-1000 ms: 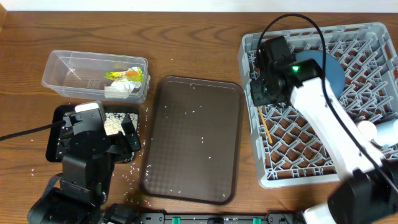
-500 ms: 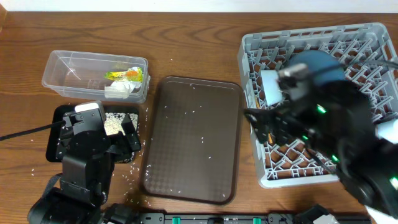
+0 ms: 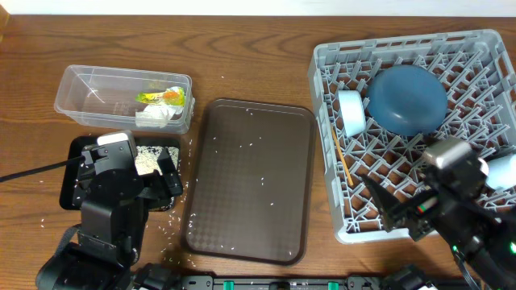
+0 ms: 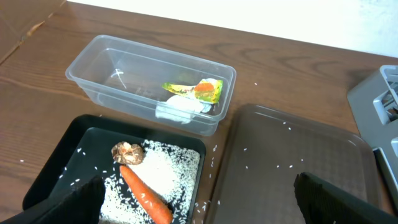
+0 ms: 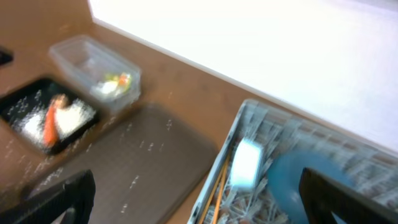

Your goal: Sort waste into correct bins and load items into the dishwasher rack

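Chopsticks [image 3: 339,158]: in the rack [image 3: 318,89], along its left wall, just near of the bowl [image 3: 350,112].
Long axis: near to far, slightly slanted; which end leads cannot be told.
Bearing from right gripper [image 5: 196,177]: far and left, close by.
Nearer arm: right.
Right gripper: spread wide, empty.
Left gripper [image 4: 199,186]: spread wide, empty, over the black tray [image 4: 68,149].

Brown serving tray [image 3: 234,209] on wooden table [image 3: 258,56] — white wall [image 5: 249,37] behind, it seems.
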Motion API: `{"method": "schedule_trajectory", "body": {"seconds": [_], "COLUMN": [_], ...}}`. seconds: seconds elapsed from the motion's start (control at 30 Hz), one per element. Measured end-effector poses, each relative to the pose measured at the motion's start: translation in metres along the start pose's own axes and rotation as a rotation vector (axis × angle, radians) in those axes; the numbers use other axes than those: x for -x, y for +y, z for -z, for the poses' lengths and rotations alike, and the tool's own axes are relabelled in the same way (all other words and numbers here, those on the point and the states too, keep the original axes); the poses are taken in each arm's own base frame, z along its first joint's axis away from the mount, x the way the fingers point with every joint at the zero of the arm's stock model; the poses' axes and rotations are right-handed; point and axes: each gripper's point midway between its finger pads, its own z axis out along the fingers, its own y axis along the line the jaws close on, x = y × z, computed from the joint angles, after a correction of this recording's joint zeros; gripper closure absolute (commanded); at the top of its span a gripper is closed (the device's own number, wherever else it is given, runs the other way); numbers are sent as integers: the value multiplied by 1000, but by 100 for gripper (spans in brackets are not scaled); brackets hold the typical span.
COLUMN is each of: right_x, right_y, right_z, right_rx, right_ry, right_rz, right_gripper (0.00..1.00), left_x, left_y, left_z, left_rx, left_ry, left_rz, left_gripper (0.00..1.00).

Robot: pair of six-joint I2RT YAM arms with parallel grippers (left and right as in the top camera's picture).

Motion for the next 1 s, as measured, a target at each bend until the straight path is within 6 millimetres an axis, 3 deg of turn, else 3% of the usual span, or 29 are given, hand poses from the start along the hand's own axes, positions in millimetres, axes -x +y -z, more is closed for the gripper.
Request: {"method": "schedule_trajectory", "body": {"seconds": [0.1, 0.2, 0.33, 0.5, 0.77, 1.0], "right_x": [-5, -26, -72, -117, -155, -195], "right_y": [-16, -30, -41, -39, -35, -35], "right_z": [-3, -17, -43, -63, -77, -104], "right_rx": [-80, -147, -196, -195, -202, -203], "right_ry": [-78, -114, -117, -158, -314, -344], "right_rz": [-9, -24, -42, -41, -16, -10], "right_gripper": [1, 1, 1, 1, 1, 1], "left_x": [0, 0, 0, 0, 0, 0], "left_y": [0, 0, 0, 1, 0, 0], "left_z": [0, 0, 0, 0, 0, 0], "left_rx": [0, 1, 2, 3, 2, 3], "left_ry": [0, -1, -1, -1, -1, -1], "left_rz": [0, 0, 0, 0, 0, 0], "left_gripper": [2, 2, 2, 2, 2, 2]}}
